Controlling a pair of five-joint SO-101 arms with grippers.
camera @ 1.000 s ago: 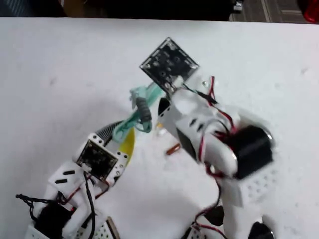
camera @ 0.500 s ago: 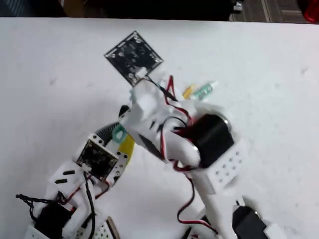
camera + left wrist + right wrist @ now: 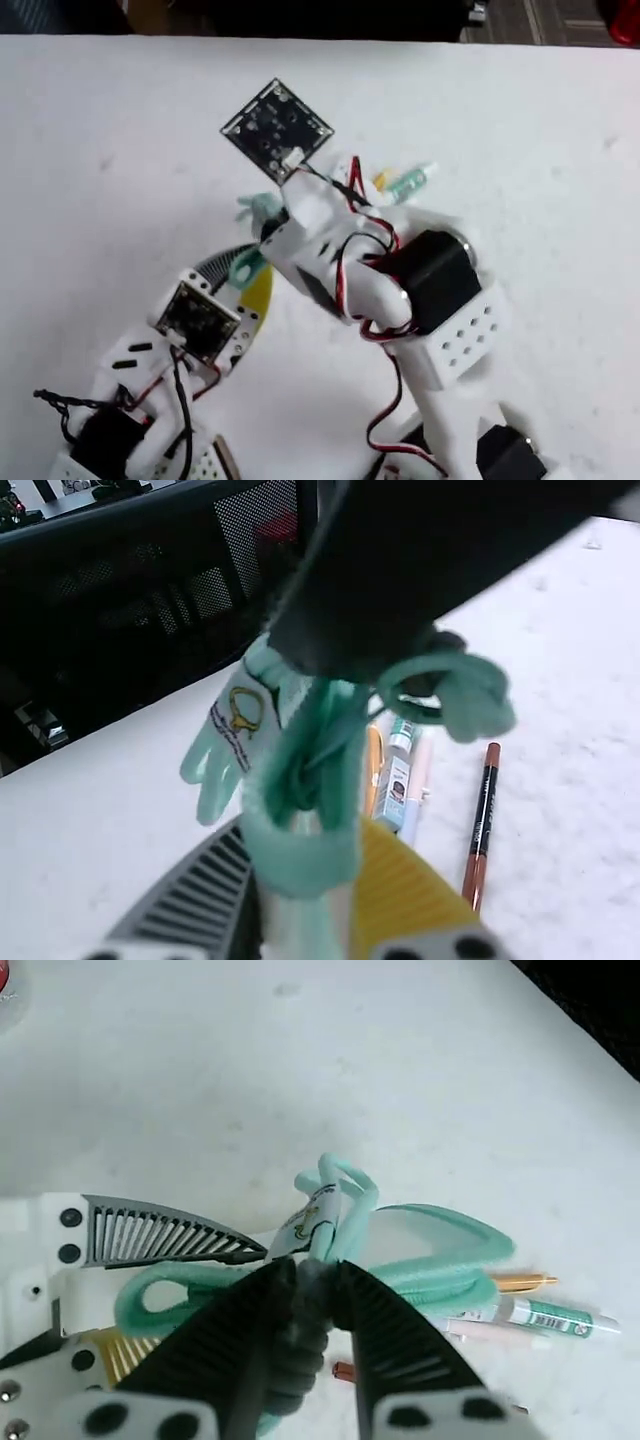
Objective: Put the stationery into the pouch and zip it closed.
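Note:
The mint-green pouch (image 3: 300,780) hangs crumpled between both grippers above the table. My left gripper (image 3: 300,880), with one grey ribbed finger and one yellow finger, is shut on the pouch's lower part. My right gripper (image 3: 310,1272) is shut on the dark zip pull (image 3: 300,1345) at the pouch's (image 3: 420,1265) top. In the high view the right arm (image 3: 400,290) covers most of the pouch (image 3: 250,262). On the table lie a green-and-white pen (image 3: 398,772), an orange pen (image 3: 372,770), a pale pink pen (image 3: 415,785) and a brown pencil (image 3: 480,815).
The green-and-white pen (image 3: 410,182) pokes out from behind the right arm, towards the far side of the white table (image 3: 120,130). The left arm (image 3: 150,380) sits at the near left corner. Dark furniture stands beyond the table's far edge.
The right arm swung left with the zip pull, uncovering the pens behind it and covering the brown pencil, then eased slightly back. The left arm kept still.

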